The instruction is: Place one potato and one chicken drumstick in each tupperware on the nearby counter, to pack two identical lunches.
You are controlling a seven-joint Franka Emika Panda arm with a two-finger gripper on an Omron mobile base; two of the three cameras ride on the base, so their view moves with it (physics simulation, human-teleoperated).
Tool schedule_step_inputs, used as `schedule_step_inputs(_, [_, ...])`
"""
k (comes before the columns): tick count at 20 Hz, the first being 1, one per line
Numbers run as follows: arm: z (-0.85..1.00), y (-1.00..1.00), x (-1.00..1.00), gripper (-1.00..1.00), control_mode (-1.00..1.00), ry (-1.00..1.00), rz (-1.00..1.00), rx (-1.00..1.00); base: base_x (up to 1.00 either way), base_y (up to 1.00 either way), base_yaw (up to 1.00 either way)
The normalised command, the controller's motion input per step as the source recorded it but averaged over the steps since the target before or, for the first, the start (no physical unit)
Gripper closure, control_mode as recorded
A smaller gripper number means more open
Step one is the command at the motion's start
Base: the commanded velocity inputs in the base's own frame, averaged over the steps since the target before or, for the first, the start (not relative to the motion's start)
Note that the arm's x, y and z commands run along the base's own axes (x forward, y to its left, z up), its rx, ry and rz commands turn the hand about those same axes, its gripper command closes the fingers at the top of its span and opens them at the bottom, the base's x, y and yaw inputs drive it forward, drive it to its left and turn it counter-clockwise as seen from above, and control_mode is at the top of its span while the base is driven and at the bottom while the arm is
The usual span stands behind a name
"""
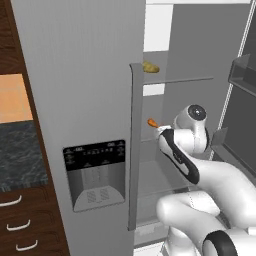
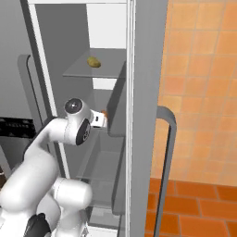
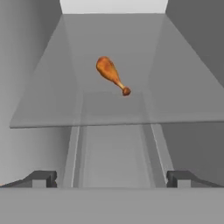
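You are looking into an open grey fridge (image 1: pixel 95 100) in a rendered kitchen, with your white arm (image 1: pixel 200 175) reaching into the compartment. In the hand view, your gripper (image 3: pixel 112 178) points along a clear glass shelf (image 3: pixel 52 109), its two dark fingertips (image 3: pixel 41 178) spread wide apart near the bottom corners of the picture, with nothing between them. A chicken drumstick (image 3: pixel 111 74) lies on that shelf ahead of the gripper, well apart from the fingertips, its thick orange-brown end toward the upper left and its thin bone end toward the lower right. From the left base view, the same drumstick shows as a small orange shape (image 1: pixel 152 122) just past the edge of the closed fridge door, close beside the arm's wrist. One shelf higher, a yellowish-brown potato (image 1: pixel 150 67) sits alone; the right base view shows it too (image 2: pixel 94 61), resting on the upper glass shelf above the arm. At the far left of the left base view, you can see a strip of black speckled counter (image 1: pixel 20 155) with dark wood drawers (image 1: pixel 25 220) and pale curved handles beneath it. On the right of the right base view is an orange tiled wall (image 2: pixel 203 83) and floor.
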Motion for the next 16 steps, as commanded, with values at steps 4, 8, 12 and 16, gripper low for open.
schedule_step_inputs(4, [-0.03,-0.24,0.36,-1.00,-1.00,0.00,0.16,-0.08,0.00,0.00,0.00])
schedule_step_inputs(8, [-0.05,0.00,0.53,-1.00,-1.00,0.06,0.21,-0.01,0.00,0.00,0.00])
schedule_step_inputs(12, [-0.03,0.00,0.57,-1.00,-1.00,0.02,0.02,0.00,0.00,0.00,0.00])
schedule_step_inputs(16, [-0.23,0.00,0.64,-1.00,-1.00,0.00,0.01,-0.01,0.00,0.00,0.00])
